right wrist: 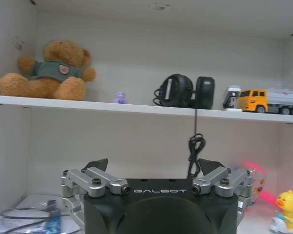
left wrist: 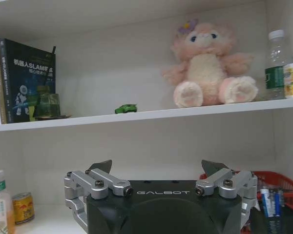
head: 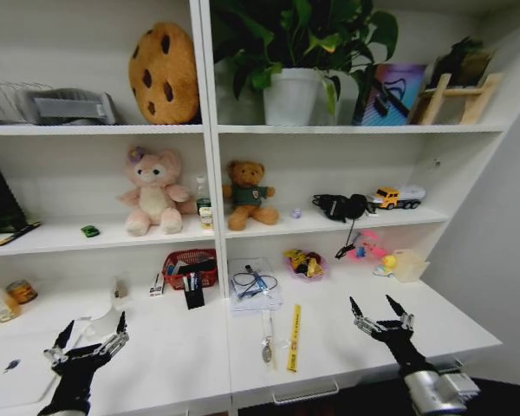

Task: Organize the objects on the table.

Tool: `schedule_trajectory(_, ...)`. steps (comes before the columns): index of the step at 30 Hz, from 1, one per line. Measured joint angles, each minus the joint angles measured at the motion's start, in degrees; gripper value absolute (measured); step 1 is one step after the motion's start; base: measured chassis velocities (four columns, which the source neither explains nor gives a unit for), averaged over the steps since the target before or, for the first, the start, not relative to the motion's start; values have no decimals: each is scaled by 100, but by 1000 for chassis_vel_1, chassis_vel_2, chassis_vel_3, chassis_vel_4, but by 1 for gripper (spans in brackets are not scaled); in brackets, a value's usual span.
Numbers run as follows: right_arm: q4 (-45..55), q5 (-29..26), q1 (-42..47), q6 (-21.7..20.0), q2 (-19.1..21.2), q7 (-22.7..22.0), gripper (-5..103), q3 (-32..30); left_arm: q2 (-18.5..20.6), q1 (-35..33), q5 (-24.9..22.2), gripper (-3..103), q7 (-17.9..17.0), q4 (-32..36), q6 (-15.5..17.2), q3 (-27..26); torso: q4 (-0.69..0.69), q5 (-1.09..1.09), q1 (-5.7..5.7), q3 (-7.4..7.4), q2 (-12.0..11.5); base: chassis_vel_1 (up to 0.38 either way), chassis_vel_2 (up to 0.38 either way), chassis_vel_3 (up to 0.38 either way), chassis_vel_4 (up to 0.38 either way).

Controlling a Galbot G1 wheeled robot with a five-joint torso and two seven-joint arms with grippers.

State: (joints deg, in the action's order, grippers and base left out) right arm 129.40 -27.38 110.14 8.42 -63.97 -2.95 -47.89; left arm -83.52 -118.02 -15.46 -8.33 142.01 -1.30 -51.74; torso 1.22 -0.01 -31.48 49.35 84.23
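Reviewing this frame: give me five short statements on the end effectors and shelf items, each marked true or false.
1. Both end effectors, left and right, are open and hold nothing. True.
2. The green toy car sits on the desk. False: it is on the shelf, beside the pink plush.
3. The headphones lie on the shelf next to the yellow truck. True.
4. The brown bear lies face down. False: it sits upright.
5. The red basket is in the right end effector. False: it stands on the desk.
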Motion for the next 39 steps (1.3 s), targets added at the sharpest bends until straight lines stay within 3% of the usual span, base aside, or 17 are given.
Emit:
schedule_trajectory(15, -3, -5, -2, -1, 2, -2, 100, 1, 0, 0, 0, 100, 0, 0, 0, -1, -1, 4, -1, 0, 0, 308, 315, -314, -314)
schedule_trajectory(16, -2, -4, -1, -1, 2, -2, 100, 1, 0, 0, 0, 100, 0, 0, 0, 0, 1, -4, -1, 0, 0, 359, 347, -378, -377)
schedule_trajectory(19, -2, -5, -3, -1, 2, -2, 100, 1, 0, 0, 0, 100, 0, 0, 0, 0, -2, 5, -1, 1, -1, 370, 359, -384, -370)
schedule_trajectory(22, -2, -5, -1, 0, 2, -2, 100, 1, 0, 0, 0, 100, 0, 0, 0, 0, 0, -7, -1, 0, 0, 351, 363, -370, -347)
schedule_trajectory(23, -2, -5, 0, -1, 2, -2, 100, 2, 0, 0, 0, 100, 0, 0, -1, 0, 1, 3, 0, 0, 1, 357, 347, -348, -369)
schedule_trajectory(26, -3, -5, -3, -1, 2, -2, 100, 2, 0, 0, 0, 100, 0, 2, -1, 0, -1, 8, 0, 0, 0, 361, 347, -340, -347)
schedule_trajectory(27, -2, -5, -2, 0, 1, -2, 100, 2, 1, 0, 0, 100, 0, 1, -1, -1, 0, -7, -2, 1, 0, 269, 286, -336, -243)
schedule_trajectory(30, -2, -5, -2, -1, 1, -1, 100, 2, 1, 0, 0, 100, 0, 0, -1, -1, 1, 3, 0, 0, 1, 186, 186, -207, -234)
schedule_trajectory(33, -1, -5, -2, -1, 1, -1, 100, 2, 1, 0, 0, 100, 0, 0, -1, -1, 1, -7, 0, 0, 1, 101, 81, -65, -117)
schedule_trajectory(35, -2, -5, -3, -1, 2, -1, 100, 2, -1, 0, 0, 100, 0, 0, -1, 1, -3, 5, 0, 0, 0, 0, 0, 0, 0)
schedule_trajectory(39, -2, -5, -3, -1, 2, -2, 100, 1, -1, 0, 0, 100, 0, 0, -1, 2, -2, 3, -1, 1, -1, -55, -42, 58, 70)
